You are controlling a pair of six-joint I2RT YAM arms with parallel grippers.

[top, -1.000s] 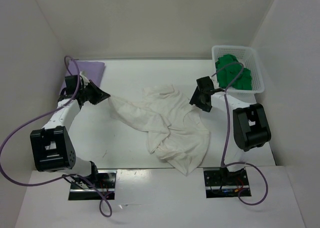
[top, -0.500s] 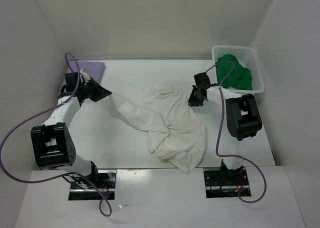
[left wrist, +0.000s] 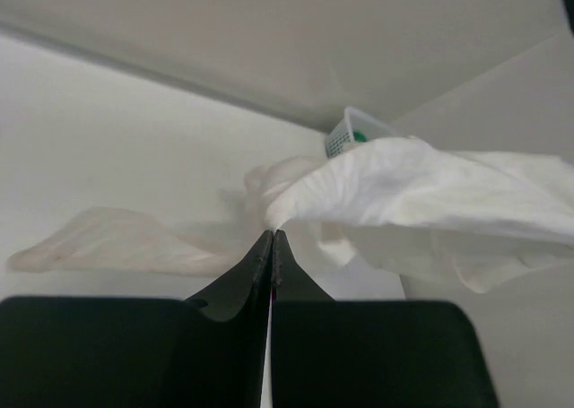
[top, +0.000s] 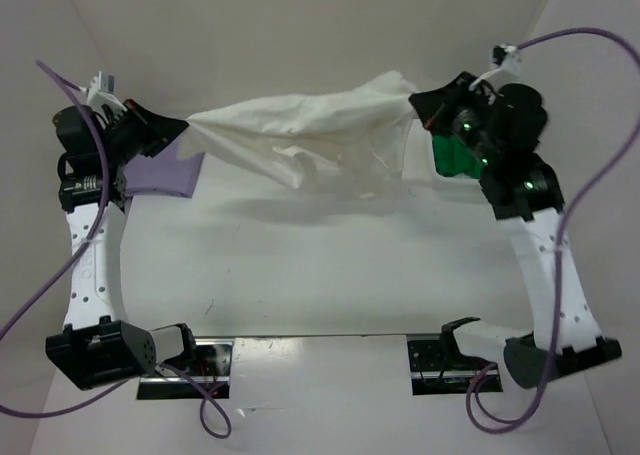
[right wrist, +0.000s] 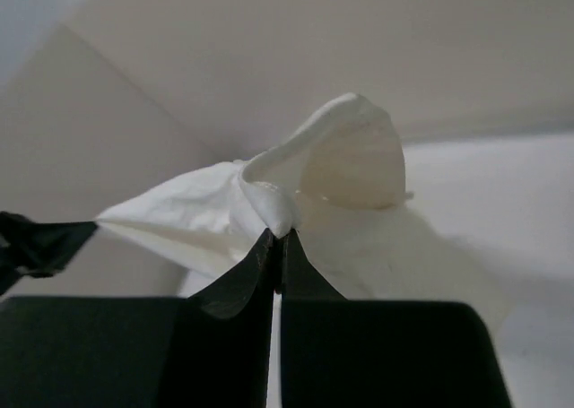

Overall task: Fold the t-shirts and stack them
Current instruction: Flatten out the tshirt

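The cream-white t-shirt [top: 310,135] hangs stretched in the air between both arms, high over the table. My left gripper [top: 186,125] is shut on its left end, and in the left wrist view the cloth [left wrist: 421,202] runs off from the closed tips [left wrist: 272,233]. My right gripper [top: 414,103] is shut on the right end; a pinched fold of the shirt [right wrist: 269,206] sits at its tips [right wrist: 279,234]. The lavender-purple t-shirt [top: 165,173] lies folded at the back left, partly under the left arm. The bright green t-shirt [top: 455,157] shows behind the right arm.
The white lattice basket [left wrist: 352,132] stands at the back right, mostly hidden by the right arm in the top view. White walls close the table in on three sides. Purple cables [top: 590,185] loop off both arms.
The right gripper has closed on the cream-white t-shirt. Both arms have risen and moved apart, lifting the shirt off the table and pulling it out between them.
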